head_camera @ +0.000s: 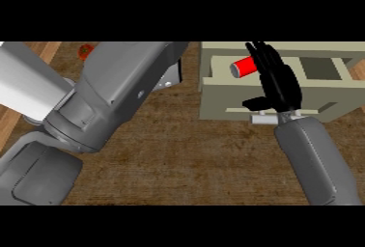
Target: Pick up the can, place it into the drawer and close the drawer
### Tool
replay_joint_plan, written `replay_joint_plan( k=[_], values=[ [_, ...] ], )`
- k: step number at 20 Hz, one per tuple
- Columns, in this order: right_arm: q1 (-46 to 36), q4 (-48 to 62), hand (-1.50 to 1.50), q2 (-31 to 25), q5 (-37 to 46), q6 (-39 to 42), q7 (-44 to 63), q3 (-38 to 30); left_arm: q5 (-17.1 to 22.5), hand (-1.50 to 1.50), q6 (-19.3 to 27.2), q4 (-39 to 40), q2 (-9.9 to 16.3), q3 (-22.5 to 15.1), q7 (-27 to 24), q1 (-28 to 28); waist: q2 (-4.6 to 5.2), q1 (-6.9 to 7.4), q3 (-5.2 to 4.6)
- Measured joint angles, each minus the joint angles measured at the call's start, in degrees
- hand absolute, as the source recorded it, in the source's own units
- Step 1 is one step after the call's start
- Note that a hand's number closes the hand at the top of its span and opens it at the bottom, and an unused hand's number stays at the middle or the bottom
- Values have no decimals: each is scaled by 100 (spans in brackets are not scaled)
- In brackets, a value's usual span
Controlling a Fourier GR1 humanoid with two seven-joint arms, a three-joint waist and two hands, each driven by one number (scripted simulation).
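Observation:
The red can (246, 66) lies on its side inside the open beige drawer (221, 96) at the upper right, its grey end facing left. My right hand (276, 84) reaches over the drawer's front wall with its fingers straight, just right of the can and partly covering it. The thumb (254, 102) sticks out to the left over the drawer's front. Nothing is held in that hand. My left forearm (114, 96) fills the left half of the view, and its hand does not show.
The brown counter top (200, 159) spreads below the drawer. A small red object (85, 49) sits at the upper left beside a light wooden strip (50, 50). The drawer's right part (321, 70) shows a dark hollow.

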Motion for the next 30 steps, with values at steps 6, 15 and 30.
replay_joint_plan(
  k=[6, 15, 30],
  values=[
    [-827, 1451, -150, 242, 425, -1006, 5, -282, -98, -150, -104, -339, 258, -33, 171, 282, -19, 129, -3],
    [-2092, 3162, -150, 279, 646, -1923, -75, -737, -217, -150, -205, -984, 592, -129, 657, 666, -14, 290, -6],
    [-3147, 4547, -150, 176, 640, -2009, -394, -1137, -315, -150, -451, -2245, 1171, -280, 1100, 1549, 72, 463, 31]
  ],
)
